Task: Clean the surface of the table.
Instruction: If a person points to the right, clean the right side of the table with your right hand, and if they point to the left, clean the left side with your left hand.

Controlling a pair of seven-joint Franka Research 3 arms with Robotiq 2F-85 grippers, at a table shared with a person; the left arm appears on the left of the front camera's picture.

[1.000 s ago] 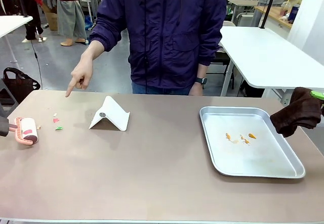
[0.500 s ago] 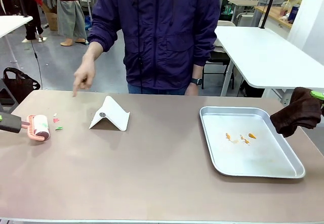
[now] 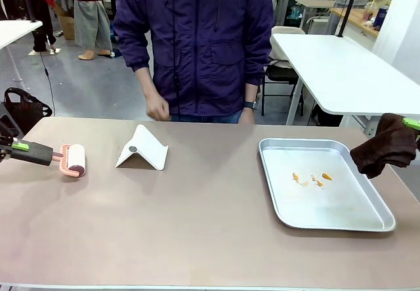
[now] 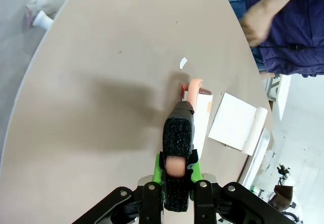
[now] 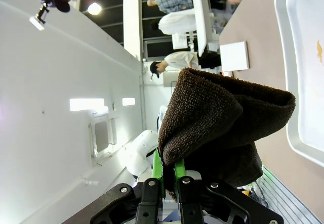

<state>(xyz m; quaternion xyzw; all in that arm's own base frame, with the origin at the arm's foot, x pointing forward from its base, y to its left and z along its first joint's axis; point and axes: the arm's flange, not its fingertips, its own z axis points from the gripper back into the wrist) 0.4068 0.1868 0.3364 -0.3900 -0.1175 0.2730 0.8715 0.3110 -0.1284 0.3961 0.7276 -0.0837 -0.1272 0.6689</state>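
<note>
Front view: 3 orange scraps (image 3: 311, 179) are held in the silver tray (image 3: 315, 141) near the right edge of the table (image 3: 197, 225), whose matte taupe top is spread across the frame.

Left wrist view: the left gripper (image 4: 177, 171) is seen clamped on the handle of the lint roller (image 4: 201, 115), by the table's left edge.

Right wrist view: the right gripper (image 5: 168, 171) is pinched on a brown cloth (image 5: 223, 128) past the right edge.

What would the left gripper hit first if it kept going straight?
Probably the white folded stand, just beyond the lint roller the left gripper holds, though it might narrowly miss.
</note>
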